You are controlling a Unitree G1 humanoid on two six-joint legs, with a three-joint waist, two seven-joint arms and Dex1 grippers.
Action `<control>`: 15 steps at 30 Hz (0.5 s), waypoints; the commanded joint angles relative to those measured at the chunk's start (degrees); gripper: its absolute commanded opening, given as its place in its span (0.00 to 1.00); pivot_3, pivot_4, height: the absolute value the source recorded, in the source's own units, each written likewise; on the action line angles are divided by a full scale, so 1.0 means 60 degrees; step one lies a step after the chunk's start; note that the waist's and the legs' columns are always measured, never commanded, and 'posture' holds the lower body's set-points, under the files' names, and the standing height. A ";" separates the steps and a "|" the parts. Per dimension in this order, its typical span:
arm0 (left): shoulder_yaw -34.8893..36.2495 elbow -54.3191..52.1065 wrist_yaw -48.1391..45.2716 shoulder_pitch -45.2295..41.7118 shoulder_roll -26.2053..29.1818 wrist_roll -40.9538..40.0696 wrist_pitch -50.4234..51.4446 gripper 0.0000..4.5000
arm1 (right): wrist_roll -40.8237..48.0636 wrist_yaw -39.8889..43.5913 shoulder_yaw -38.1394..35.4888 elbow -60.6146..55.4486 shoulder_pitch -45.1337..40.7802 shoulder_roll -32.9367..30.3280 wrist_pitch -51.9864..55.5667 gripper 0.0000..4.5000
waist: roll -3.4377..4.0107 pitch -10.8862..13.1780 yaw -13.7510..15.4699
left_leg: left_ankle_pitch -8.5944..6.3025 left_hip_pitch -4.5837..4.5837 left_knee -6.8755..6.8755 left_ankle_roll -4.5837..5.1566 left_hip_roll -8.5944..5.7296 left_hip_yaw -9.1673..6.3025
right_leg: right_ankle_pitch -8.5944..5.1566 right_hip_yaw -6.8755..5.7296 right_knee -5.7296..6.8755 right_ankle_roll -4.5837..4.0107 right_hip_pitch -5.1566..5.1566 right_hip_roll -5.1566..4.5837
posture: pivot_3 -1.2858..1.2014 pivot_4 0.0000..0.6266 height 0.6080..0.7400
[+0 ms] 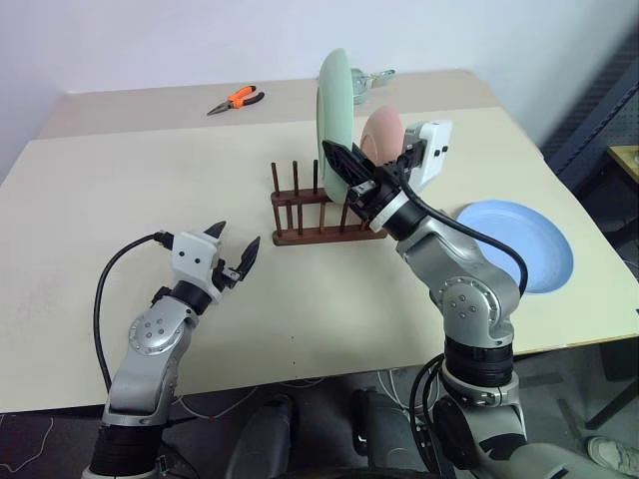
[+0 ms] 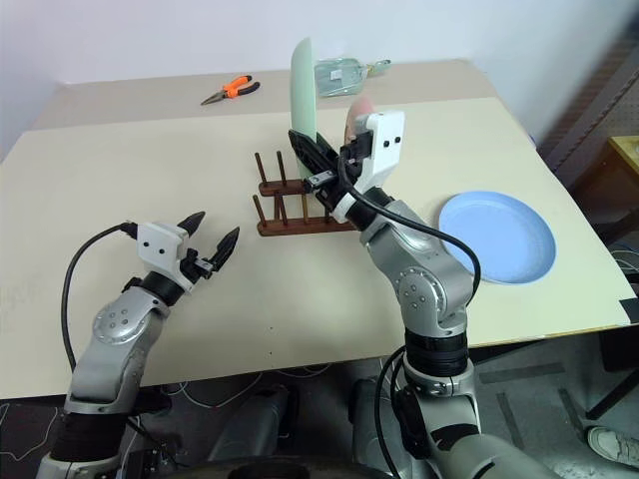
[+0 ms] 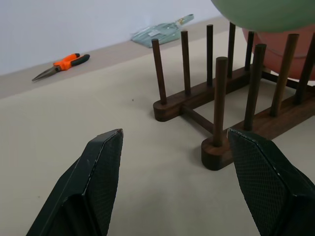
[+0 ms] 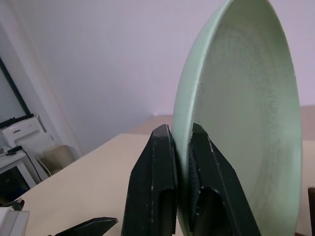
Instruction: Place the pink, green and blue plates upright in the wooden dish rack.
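Note:
My right gripper (image 4: 179,132) is shut on the rim of the pale green plate (image 1: 337,100), holding it upright on edge just above the wooden dish rack (image 1: 300,236). The plate's lower edge (image 3: 266,14) hangs over the peg tops. A pink plate (image 1: 382,135) stands upright between the pegs at the rack's right end, partly hidden behind my right wrist. Right of the rack, the light blue plate (image 1: 524,244) lies flat on the table. My left gripper (image 1: 237,238) is open and holds nothing, low over the table, left of and nearer than the rack.
Orange-handled pliers (image 1: 237,99) lie at the far left of the beige table (image 1: 120,200). A clear plastic object (image 2: 339,75) rests at the far edge behind the rack. The blue plate sits close to the table's right edge.

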 commanded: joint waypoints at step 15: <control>-0.0462 -0.0837 -0.0410 0.0187 -0.0050 0.0082 0.0173 0.78 | -0.1762 0.0930 0.0858 0.0811 -0.1311 -0.1845 -0.1156 0.68 | 0.0005 0.0003 -0.0002 | 0.0001 0.0000 0.0002 0.0001 0.0000 0.0006 | -0.0001 -0.0004 -0.0002 0.0001 0.0003 0.0000 | 0.52 0.24 0.99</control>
